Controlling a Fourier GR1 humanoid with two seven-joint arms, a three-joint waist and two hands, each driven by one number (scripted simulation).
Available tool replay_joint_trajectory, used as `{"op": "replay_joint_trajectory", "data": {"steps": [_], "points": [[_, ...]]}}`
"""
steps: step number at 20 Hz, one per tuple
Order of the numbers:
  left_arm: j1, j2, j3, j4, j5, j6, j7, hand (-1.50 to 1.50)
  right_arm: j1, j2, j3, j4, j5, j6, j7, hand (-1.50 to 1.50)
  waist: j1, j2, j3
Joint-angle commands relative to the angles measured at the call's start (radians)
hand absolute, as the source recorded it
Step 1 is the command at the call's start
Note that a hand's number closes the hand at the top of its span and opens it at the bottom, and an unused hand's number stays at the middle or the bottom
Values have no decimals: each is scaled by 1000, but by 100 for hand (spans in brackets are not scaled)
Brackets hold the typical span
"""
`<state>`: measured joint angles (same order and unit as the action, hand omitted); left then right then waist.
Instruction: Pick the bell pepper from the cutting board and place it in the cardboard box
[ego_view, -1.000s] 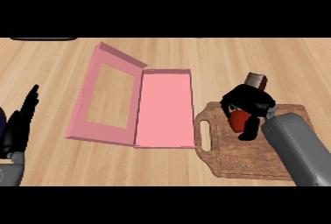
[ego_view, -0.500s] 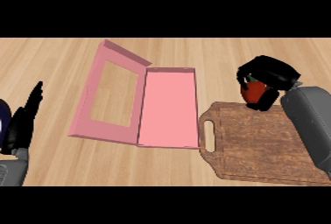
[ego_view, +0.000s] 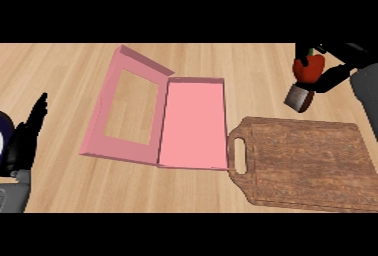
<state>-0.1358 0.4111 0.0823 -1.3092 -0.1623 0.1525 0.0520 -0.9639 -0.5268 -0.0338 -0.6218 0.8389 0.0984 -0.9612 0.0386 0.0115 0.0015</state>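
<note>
A red bell pepper (ego_view: 308, 68) with a green stem is held up at the upper right, above the counter and beyond the far edge of the brown wooden cutting board (ego_view: 306, 162). My right hand (ego_view: 330, 71) is shut on the pepper, fingers curled round it. The pink cardboard box (ego_view: 193, 122) lies open in the middle, its windowed lid (ego_view: 122, 111) folded out to the left. The box is well to the left of the pepper. My left hand (ego_view: 28, 135) rests open at the left edge, fingers pointing up.
The cutting board has a handle slot (ego_view: 239, 156) on its left side, close to the box's right wall. Nothing lies on the board. Light wooden counter (ego_view: 244, 62) surrounds everything.
My right hand has lifted the pepper off the cutting board and carried it up and to the far right. The left hand has stayed put.
</note>
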Motion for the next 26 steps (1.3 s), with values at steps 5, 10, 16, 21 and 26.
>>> {"op": "replay_joint_trajectory", "data": {"steps": [5, 10, 16, 21, 26], "points": [[1, 22, 33, 21, 7, -27, 5, 0, -85, 65, -7, -9, -83, 111, -111, 150, -26, -10, -2], [18, -3, 23, 24, -12, -3, -16, 0, -216, 167, 5, -28, -157, 299, 66, 150, -27, -14, -3], [90, -7, 38, -53, 0, -11, -10, 0, -196, 305, 12, -105, -207, 306, 267, 150, -29, -17, -2], [22, -19, 28, 4, -35, 7, -10, 0, -265, 451, 10, -91, -237, 327, 466, 150, -29, -12, -2], [46, 21, 58, -61, 6, -63, 23, 0, -241, 522, 66, -117, -267, 289, 549, 150, -20, -13, -2]]}}
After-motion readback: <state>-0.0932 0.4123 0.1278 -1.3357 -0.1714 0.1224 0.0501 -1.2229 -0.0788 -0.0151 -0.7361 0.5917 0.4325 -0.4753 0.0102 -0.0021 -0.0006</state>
